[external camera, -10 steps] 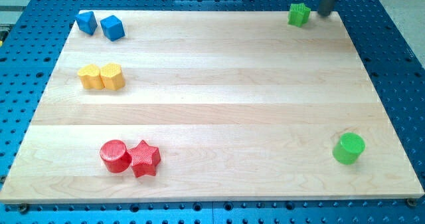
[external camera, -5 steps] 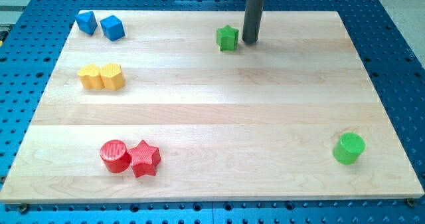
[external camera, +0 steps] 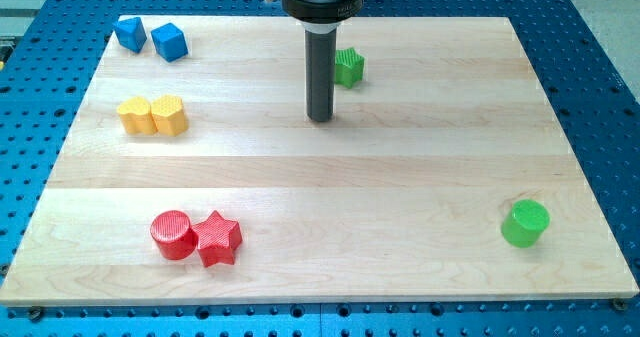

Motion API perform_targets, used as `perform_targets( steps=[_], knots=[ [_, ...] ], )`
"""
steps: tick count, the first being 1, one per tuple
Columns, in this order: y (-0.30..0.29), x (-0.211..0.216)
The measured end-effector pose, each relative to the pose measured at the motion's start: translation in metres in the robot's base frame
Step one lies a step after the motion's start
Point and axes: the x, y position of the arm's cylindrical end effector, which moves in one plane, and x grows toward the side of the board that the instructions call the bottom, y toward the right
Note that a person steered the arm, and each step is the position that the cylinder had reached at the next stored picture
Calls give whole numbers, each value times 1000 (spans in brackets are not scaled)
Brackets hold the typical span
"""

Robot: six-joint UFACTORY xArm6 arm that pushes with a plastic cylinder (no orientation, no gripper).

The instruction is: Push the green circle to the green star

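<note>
The green circle (external camera: 525, 223) stands near the board's lower right corner. The green star (external camera: 349, 67) sits near the top middle of the board, partly hidden behind the rod. My tip (external camera: 319, 118) rests on the board just below and left of the green star, apart from it. The tip is far up and left of the green circle.
Two blue blocks (external camera: 150, 37) sit at the top left. Two yellow blocks (external camera: 152, 115) stand side by side at the left. A red circle (external camera: 172, 234) touches a red star (external camera: 218, 238) at the lower left. The wooden board (external camera: 400, 177) lies on a blue perforated table.
The green star slid left from the top right corner to the top middle. My tip moved left with it, then down and left past the star.
</note>
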Motion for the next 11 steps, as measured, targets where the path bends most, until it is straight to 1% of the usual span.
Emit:
perform_targets(
  steps=[1, 2, 3, 4, 5, 6, 7, 8, 9, 10, 11],
  knots=[
    [0, -30],
    [-10, -26],
    [5, 3],
    [20, 19],
    [97, 57],
    [217, 75],
    [263, 135],
    [213, 167],
    [212, 174],
    [191, 201],
    [125, 166]
  ],
)
